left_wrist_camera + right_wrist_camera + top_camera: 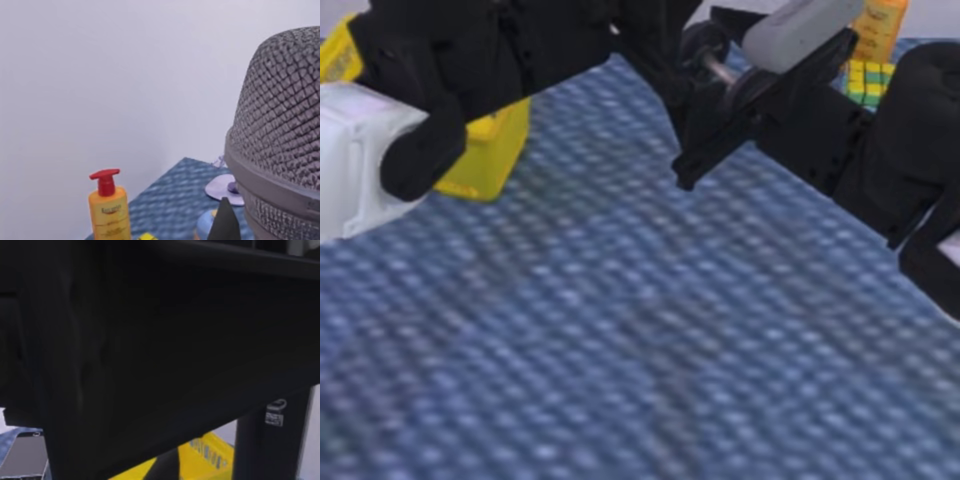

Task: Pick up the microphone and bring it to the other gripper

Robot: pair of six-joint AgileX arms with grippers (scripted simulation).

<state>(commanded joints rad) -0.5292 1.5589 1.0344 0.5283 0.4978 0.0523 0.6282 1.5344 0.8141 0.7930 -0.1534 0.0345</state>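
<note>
Both arms meet at the far edge of the blue woven-pattern table [620, 350]. The yellow plastic box [490, 155] sits far left; the multicoloured puzzle cube [870, 82] far right.

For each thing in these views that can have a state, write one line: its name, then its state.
Microphone with rounded grey mesh head: raised above the table, close to the left wrist camera.
Orange lotion bottle with red pump: upright.
Yellow plastic box: resting on the blue woven cloth, partly hidden.
Multicoloured puzzle cube: resting at far right.
Left pincer: raised.
Right pincer: raised, near the left one.
Right wrist view: dark.
</note>
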